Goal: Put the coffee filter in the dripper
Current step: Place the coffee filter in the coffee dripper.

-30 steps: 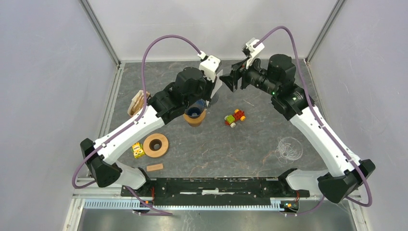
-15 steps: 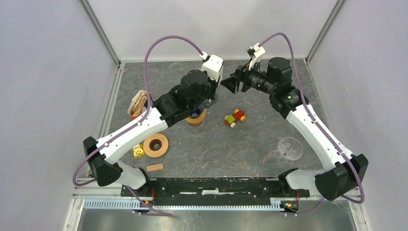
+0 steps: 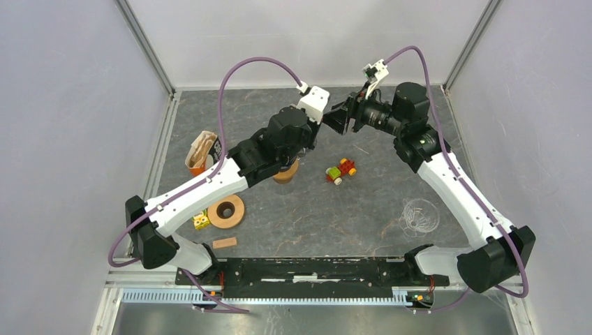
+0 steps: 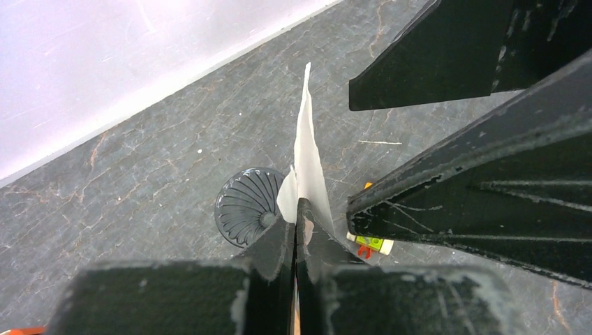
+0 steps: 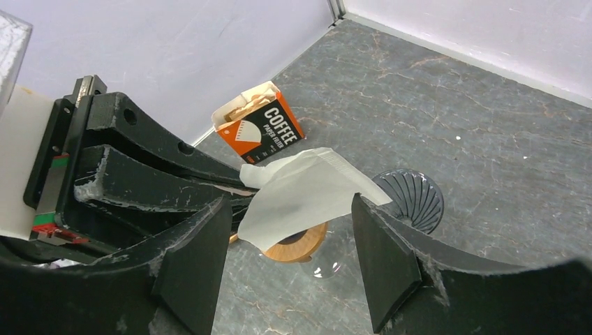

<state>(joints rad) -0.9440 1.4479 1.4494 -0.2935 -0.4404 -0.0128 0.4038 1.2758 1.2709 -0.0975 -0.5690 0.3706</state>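
Seen from above, the left gripper (image 3: 315, 131) and right gripper (image 3: 338, 120) meet nose to nose, the paper apparently hidden between them. Left wrist: jaws clenched on the coffee filter (image 4: 306, 153), edge-up near the dripper (image 4: 246, 206). Right wrist: released jaws flank the sheet, which wants spreading into a cone before it is lowered.

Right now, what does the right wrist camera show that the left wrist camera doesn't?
Only the right wrist view clearly shows the orange filter box and a round wooden piece. Only the left wrist view shows a bit of a yellow-green toy. Both show the paper filter pinched in the left gripper, and the dark ribbed dripper on the table.
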